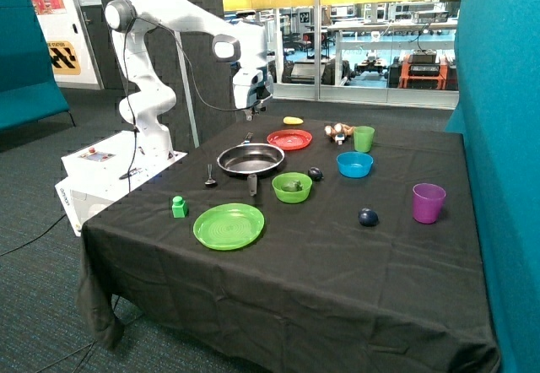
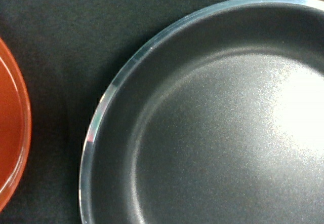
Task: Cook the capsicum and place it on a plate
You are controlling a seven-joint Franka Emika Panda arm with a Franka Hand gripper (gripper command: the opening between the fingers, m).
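Item, my jaws [image 1: 251,103]: raised above the bench [image 1: 337,263] over the far rim of the frying pan [image 1: 251,159]; whether they stand open or closed I cannot tell, and I see nothing held in them. Item, capsicum [image 1: 293,186]: lying in the small green bowl [image 1: 292,189], just beside the pan, not on the red-orange plate [image 1: 289,139]. Item, pan interior [image 2: 223,133]: bare dark surface, with the plate's rim [image 2: 20,133] close alongside on the black cloth.
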